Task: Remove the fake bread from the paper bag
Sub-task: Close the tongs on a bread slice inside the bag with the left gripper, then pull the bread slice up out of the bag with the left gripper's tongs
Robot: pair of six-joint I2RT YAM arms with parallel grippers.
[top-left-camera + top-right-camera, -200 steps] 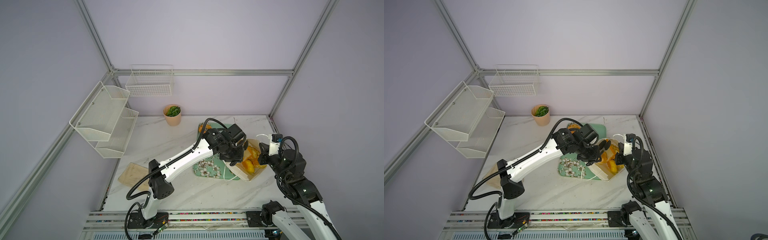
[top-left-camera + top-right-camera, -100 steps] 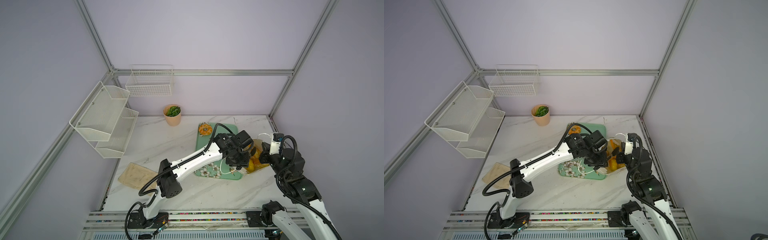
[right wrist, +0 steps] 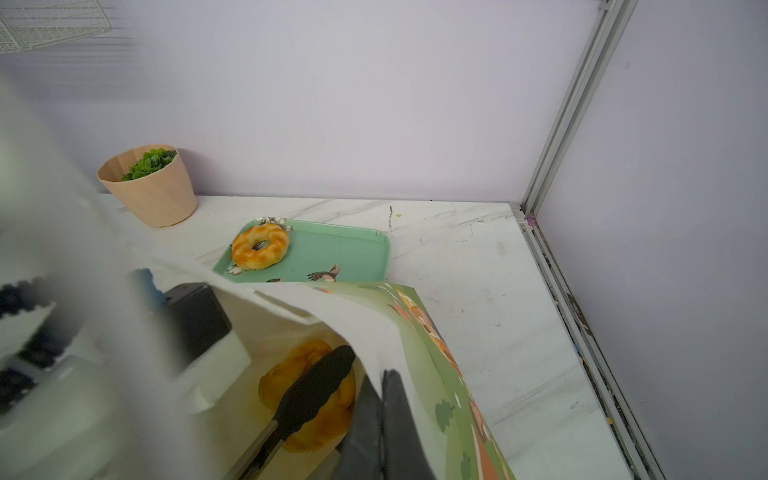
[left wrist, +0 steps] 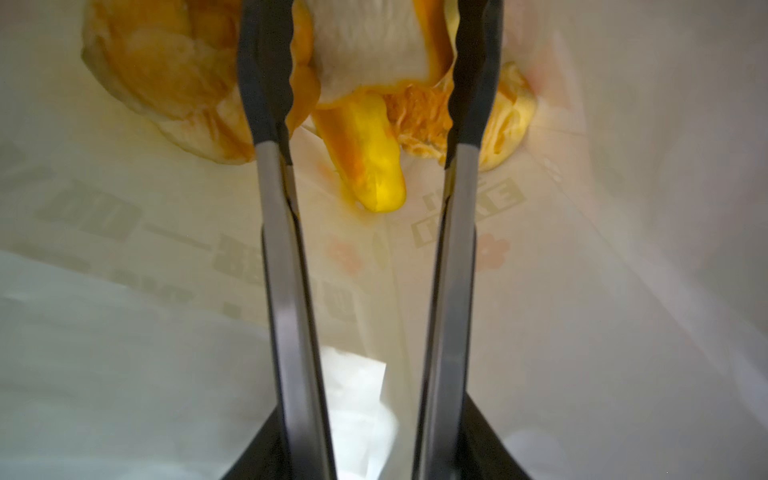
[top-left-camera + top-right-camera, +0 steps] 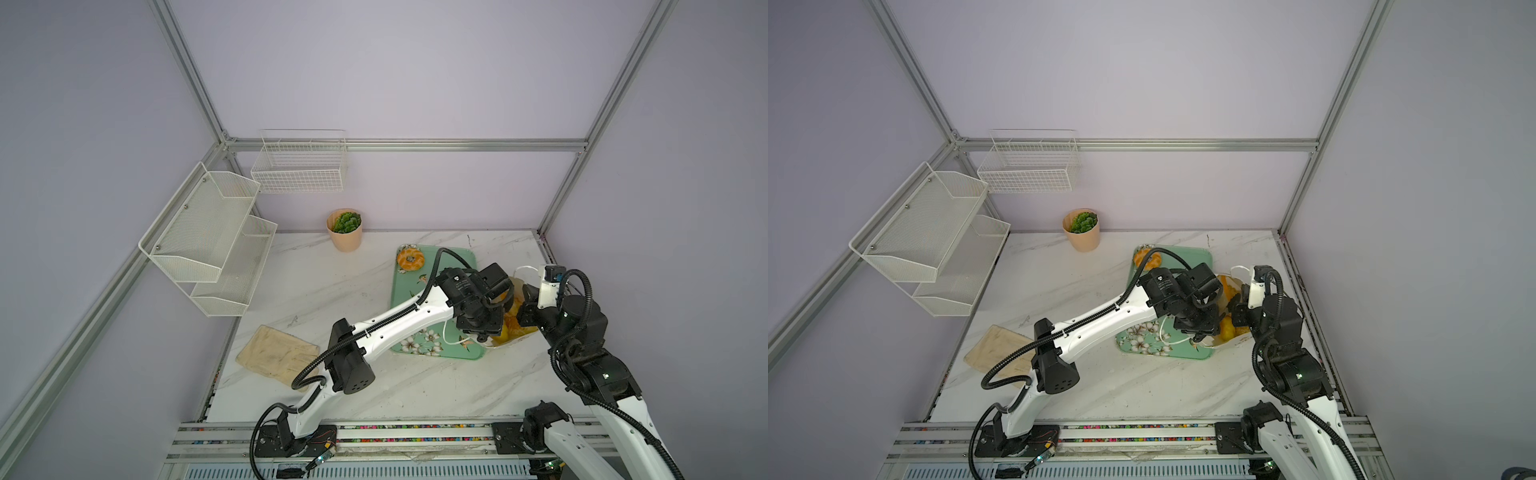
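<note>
— Top view?
— My left arm (image 5: 399,324) reaches into the upright paper bag (image 5: 514,286). One ring donut (image 5: 410,259) sits out on the tray (image 5: 453,259).

— Left wrist?
— My left fingers (image 4: 266,83) stand apart, straddling the toast slice (image 4: 370,45), with a pointed roll (image 4: 365,153) beneath it.

— Right wrist?
— My right fingers (image 3: 395,424) are pinched shut on the bag's rim.

— Risk?
— Closing could catch the roll or the paper and drag the bag. The glossy toast may slip.
</note>
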